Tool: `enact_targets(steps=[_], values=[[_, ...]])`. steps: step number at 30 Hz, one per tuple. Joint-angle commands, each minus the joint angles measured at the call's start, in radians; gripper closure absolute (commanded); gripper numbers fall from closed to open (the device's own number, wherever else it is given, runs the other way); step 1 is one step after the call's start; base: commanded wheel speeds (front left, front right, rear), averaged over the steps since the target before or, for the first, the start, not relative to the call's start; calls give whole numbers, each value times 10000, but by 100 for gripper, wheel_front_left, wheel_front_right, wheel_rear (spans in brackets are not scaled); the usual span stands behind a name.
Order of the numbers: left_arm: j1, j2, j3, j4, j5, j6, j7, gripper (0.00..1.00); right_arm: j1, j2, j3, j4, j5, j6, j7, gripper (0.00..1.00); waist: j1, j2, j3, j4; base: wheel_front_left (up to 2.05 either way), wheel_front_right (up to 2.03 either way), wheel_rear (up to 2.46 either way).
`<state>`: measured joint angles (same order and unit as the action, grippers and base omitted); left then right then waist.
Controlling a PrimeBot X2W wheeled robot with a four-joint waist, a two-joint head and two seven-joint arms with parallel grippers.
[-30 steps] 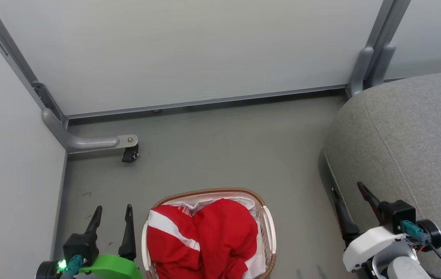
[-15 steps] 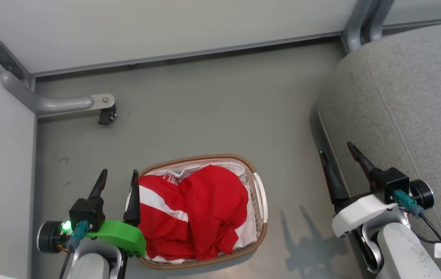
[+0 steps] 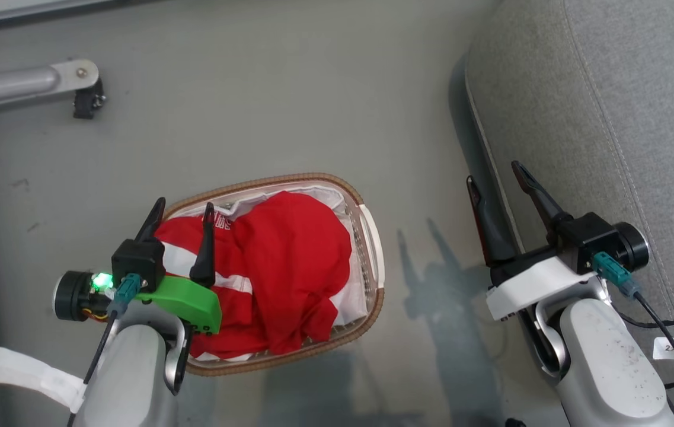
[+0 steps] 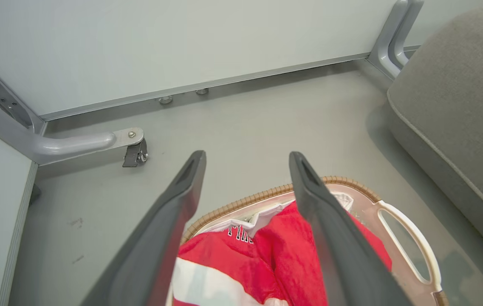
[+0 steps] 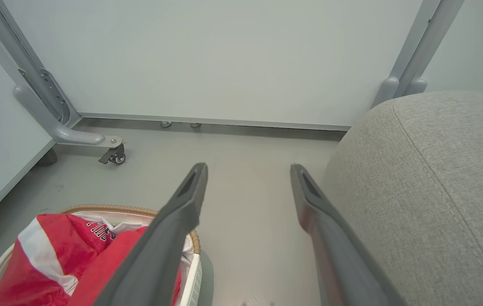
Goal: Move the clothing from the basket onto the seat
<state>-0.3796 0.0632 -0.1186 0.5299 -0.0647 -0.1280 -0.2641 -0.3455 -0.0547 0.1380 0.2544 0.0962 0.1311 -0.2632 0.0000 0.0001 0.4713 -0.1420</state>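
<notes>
Bright red fabric clothing (image 3: 289, 255) lies heaped in the oval brown-rimmed basket (image 3: 370, 237) on the floor (image 3: 254, 89) — left end effector (image 3: 185, 204) open over it, right end effector (image 3: 492, 172) open beside the grey upholstered seat (image 3: 609, 89).

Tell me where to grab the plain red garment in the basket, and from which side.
Pinch the rounded hump of the plain red garment, coming straight down from above. It lies heaped over the striped garment, and the basket walls ring it, so a side approach looks blocked. The open left gripper hovers nearest.
</notes>
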Motion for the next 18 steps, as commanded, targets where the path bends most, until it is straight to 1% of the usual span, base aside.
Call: enact_targets(steps=[1, 4, 7, 10, 13, 18], values=[[-353, 178, -29, 174, 115, -37, -6, 0, -165, 7, 30, -69, 58, -6, -22, 0, 0, -1, 1011, -609, 0, 0, 0], [-704, 372, -217, 598, 365, -33, -6, 0, -250, 30, 125, -126, 91, -6, -22, 0, 0, -1, 1395, -750, 0, 0, 0], [-1084, 688, -774, 1028, 813, -35, -6, 0, -364, 33, 229, -195, 283, -6, -23, 0, 0, -1, 1771, -881, 0, 0, 0], [-1385, 971, -1053, 1519, 1023, -34, -6, 0, -395, 33, 318, -230, 388, -6, -22, 0, 0, -1, 2078, -977, 0, 0, 0], [-1720, 1258, -1442, 2232, 1287, -20, -5, 0, -480, 34, 436, -251, 514, -6, -22, 0, 0, -1, 2375, -1081, 0, 0, 0], [-2341, 1651, -2004, 3717, 1831, 132, -6, 0, -619, 33, 698, -204, 688, -6, -23, 0, 0, -1, 2706, -1195, 0, 0, 0]])
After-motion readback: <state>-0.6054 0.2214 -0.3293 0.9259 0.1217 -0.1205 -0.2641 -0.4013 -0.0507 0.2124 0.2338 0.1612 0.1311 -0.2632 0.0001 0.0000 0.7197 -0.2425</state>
